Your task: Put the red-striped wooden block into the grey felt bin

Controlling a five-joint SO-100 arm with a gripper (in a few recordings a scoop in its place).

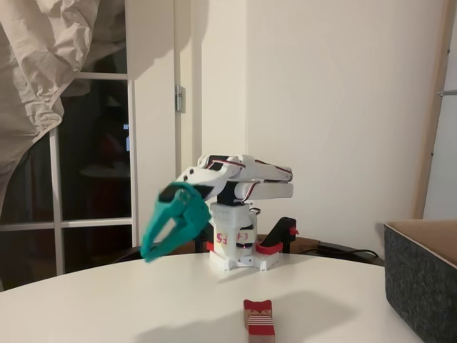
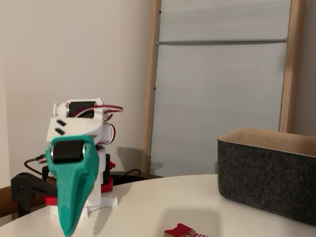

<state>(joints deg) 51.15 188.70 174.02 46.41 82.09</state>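
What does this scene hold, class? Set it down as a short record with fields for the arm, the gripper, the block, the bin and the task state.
arm: white, folded low over its base at the table's far side
gripper: teal gripper, hanging in the air with its tips pointing nearly sideways, holding nothing, jaws shut
block: red-striped wooden block lying on the table at the near edge, apart from the gripper
bin: grey felt bin standing on the table, tan inside rim
task state: block not yet picked up, not in the bin
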